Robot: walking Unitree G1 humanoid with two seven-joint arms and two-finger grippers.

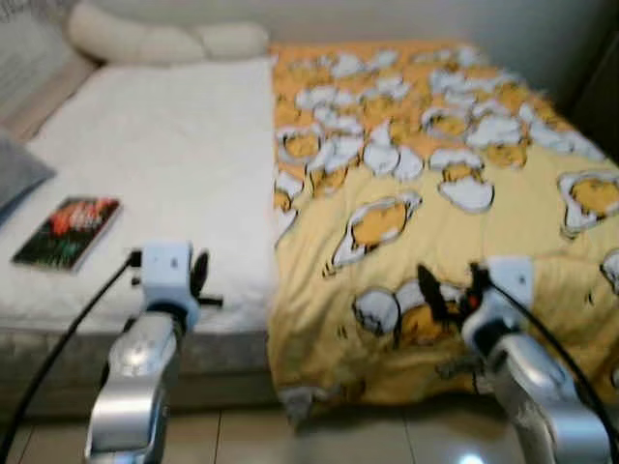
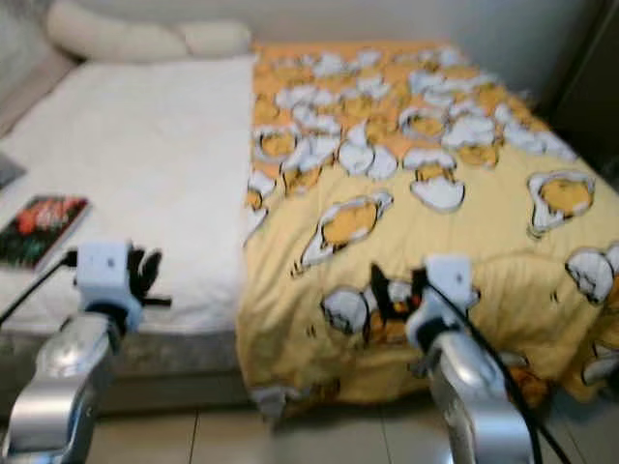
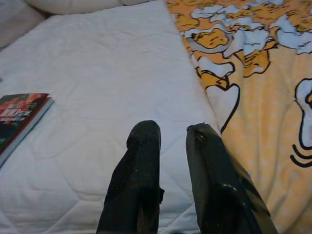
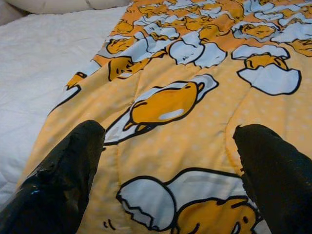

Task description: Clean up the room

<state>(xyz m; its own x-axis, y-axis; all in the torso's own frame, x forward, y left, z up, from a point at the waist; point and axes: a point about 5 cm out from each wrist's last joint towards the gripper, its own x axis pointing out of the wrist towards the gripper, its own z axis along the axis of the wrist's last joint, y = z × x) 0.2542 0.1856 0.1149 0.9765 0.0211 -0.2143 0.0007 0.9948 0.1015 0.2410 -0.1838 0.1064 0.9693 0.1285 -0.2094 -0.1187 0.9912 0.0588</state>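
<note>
Nearest us our two silver arms reach toward the foot edge of the bed [image 1: 164, 145]. The left gripper [image 3: 173, 141] hangs above the white mattress near that edge, fingers a narrow gap apart and pinching nothing. The right gripper [image 4: 168, 146] is spread wide over the yellow quilt [image 1: 435, 213], empty too.

The quilt covers the right half of the bed and droops over the foot edge. We judge it soft, light and floppy, best pinched at its inner border or a foot corner. A book [image 1: 68, 232] lies near the left edge, stiff and flat; take it by its free side.

The head views show pillows [image 1: 164, 39] along the head edge; the right wrist view gives the egg print sharply.
</note>
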